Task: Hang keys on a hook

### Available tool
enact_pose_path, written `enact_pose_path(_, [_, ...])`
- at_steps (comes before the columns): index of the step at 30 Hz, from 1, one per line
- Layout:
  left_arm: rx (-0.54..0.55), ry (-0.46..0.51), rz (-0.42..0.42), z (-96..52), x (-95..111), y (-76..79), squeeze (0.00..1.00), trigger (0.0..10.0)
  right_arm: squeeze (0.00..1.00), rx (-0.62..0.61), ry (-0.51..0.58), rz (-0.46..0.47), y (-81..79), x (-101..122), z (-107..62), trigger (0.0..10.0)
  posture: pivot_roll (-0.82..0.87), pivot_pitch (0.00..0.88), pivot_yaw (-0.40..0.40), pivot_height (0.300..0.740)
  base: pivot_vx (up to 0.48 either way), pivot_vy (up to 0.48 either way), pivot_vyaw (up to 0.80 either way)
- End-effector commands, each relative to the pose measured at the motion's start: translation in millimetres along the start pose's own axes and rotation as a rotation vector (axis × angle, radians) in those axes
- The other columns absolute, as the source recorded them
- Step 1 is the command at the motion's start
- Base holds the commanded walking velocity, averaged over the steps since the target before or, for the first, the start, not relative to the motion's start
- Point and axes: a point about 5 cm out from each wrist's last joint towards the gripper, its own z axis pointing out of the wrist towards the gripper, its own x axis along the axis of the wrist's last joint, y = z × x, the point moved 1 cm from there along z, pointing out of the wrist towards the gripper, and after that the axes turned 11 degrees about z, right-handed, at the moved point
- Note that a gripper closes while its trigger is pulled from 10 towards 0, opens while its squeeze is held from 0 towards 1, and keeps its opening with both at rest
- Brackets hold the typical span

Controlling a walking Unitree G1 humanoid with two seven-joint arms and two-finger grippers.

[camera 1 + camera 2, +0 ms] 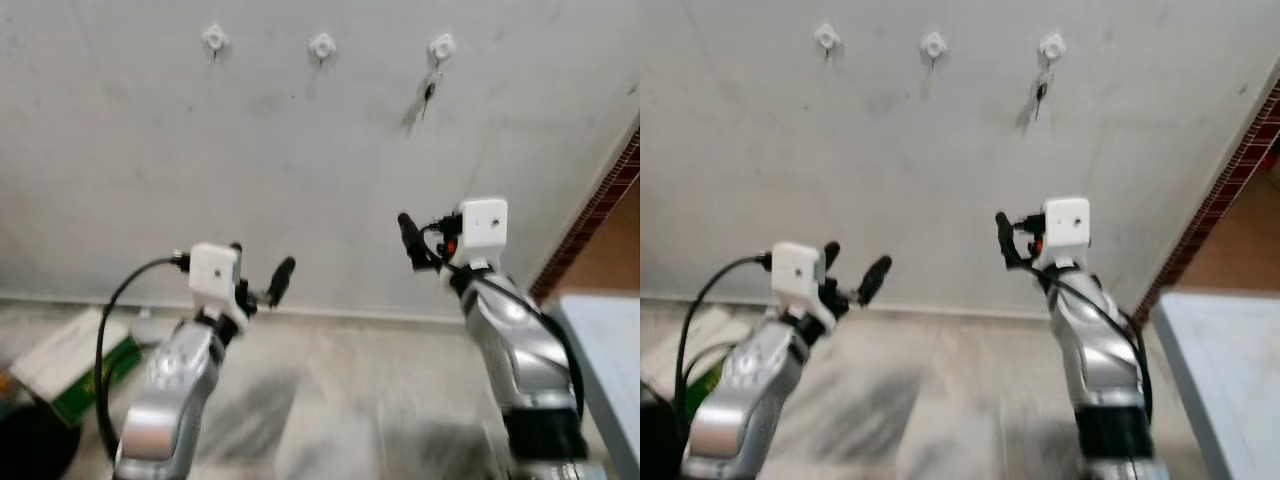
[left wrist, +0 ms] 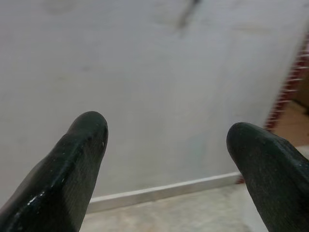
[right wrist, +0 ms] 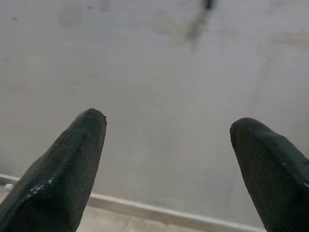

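Three white hooks are fixed high on the pale wall: left hook [image 1: 214,39], middle hook [image 1: 322,45], right hook [image 1: 441,46]. A small dark set of keys [image 1: 428,92] hangs from the right hook and casts a shadow on the wall. My left gripper [image 1: 260,265] is raised low in front of the wall, open and empty. My right gripper [image 1: 425,240] is held higher, below the keys, also open with nothing between its fingers. In the right wrist view the fingers [image 3: 72,164] are spread wide toward the wall, with the keys [image 3: 207,4] blurred at the edge.
A green and white box [image 1: 70,365] and a dark round object [image 1: 30,440] lie on the floor at the lower left. A pale grey tabletop [image 1: 610,350] juts in at the lower right. A brick-red tiled strip [image 1: 600,200] borders the wall's right end.
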Motion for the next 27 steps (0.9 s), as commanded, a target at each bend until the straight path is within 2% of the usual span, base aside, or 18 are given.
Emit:
enact_pose_path(1, [0.02,0.006,0.022,-0.1,3.5,-7.7,0.0,10.0,0.0,0.016,0.022,-0.002,-5.0,5.6,1.6,10.0,0.0,0.0,-0.002,0.74,0.0,0.0,0.0])
enact_pose_path(7, [0.022,0.0,0.006,0.4,3.2,-8.5,0.0,10.0,0.0,0.017,0.02,-0.003,-5.1,5.5,1.8,10.0,0.0,0.0,-0.002,0.74,0.0,0.102,0.0])
enact_pose_path(27, [0.011,-0.004,-0.004,0.9,3.1,-7.4,0.0,10.0,0.0,0.012,0.019,-0.008,-5.1,4.2,1.1,10.0,0.0,0.0,0.002,0.74,0.0,0.475,0.0])
